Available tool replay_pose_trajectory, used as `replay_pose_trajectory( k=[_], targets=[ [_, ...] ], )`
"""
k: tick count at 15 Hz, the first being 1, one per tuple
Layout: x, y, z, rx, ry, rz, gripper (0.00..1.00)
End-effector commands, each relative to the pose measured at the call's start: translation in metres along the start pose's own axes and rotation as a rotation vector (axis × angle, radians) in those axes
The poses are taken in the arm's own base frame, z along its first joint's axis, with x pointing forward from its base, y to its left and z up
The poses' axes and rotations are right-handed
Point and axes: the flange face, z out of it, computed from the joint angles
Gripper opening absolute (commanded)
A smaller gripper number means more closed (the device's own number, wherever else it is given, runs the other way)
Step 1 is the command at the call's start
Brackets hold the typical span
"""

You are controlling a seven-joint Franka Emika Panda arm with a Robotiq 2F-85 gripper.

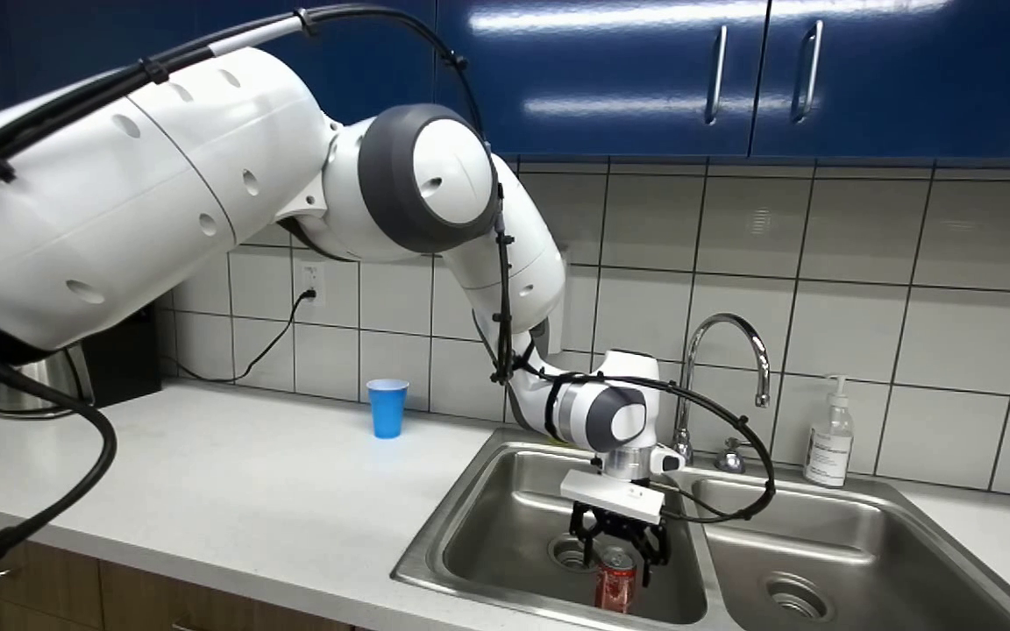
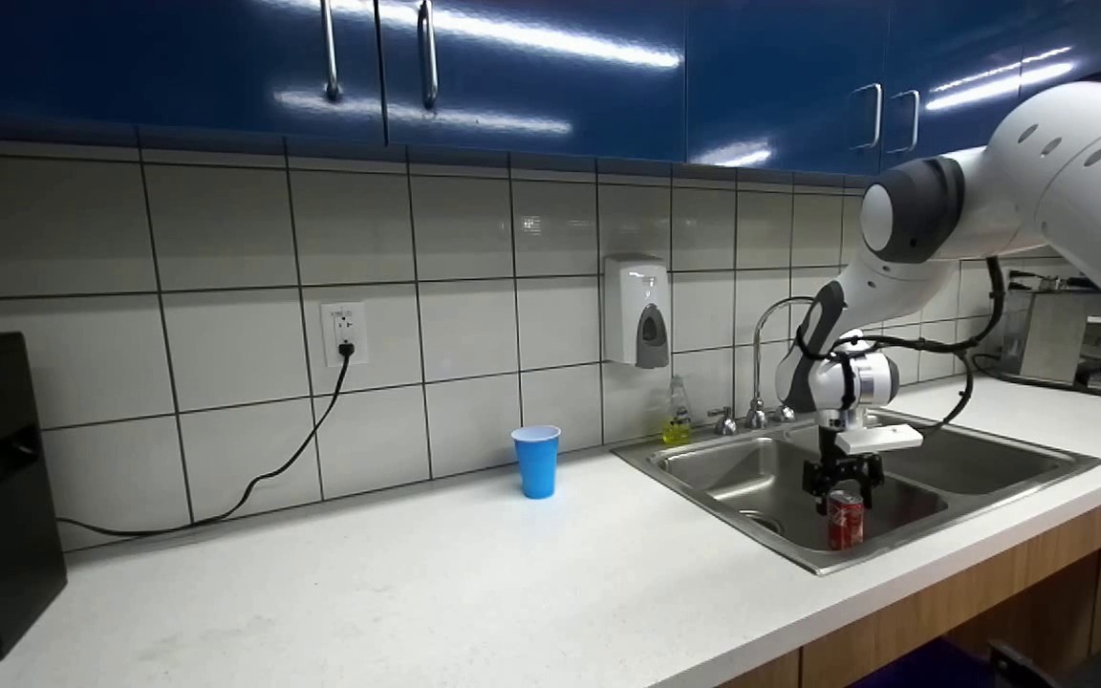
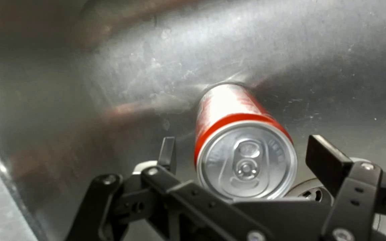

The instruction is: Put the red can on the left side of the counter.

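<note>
Presently, locate can [image 1: 615, 589] standing upright inside basin [image 1: 505, 526] on cup [image 1: 387, 410] side of sink [image 1: 451, 517], near drain [image 1: 571, 554]. In wrist view, note tab [image 3: 246, 167] lying flat on top of can. See gripper [image 3: 241, 150] with jaws spread apart, one finger [image 3: 169, 150] on each side of can, with gap visible at both. In both exterior views, see cup upright on counter [image 1: 251, 491], near tiled wall [image 2: 464, 229], with inside mostly hidden. In an exterior view, see bottle [image 2: 676, 420] holding yellow-green liquid [image 2: 675, 433] at rear corner of sink, below dispenser [image 2: 636, 311] mounted on wall. Also, in an exterior view, see pump bottle [image 1: 829, 443] upright behind other basin [image 1: 777, 535].
</note>
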Motion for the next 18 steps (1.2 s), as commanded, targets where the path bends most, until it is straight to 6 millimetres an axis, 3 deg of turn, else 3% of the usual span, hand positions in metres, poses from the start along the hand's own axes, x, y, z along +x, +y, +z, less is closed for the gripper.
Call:
replay_pose_trajectory(
  k=[1,2,5,7,11,18],
  targets=[
    [0.006,0.006,0.001,0.018,-0.024,0.024,0.91],
    [0.005,0.006,0.002,0.018,-0.041,0.027,0.74],
    [0.004,0.006,0.003,0.034,-0.080,0.035,0.49],
    [0.004,0.006,0.004,0.040,-0.098,0.038,0.38],
    [0.007,0.002,0.000,0.050,-0.112,0.035,0.38],
    [0.005,-0.005,-0.052,0.019,-0.065,0.029,0.38]
  ],
)
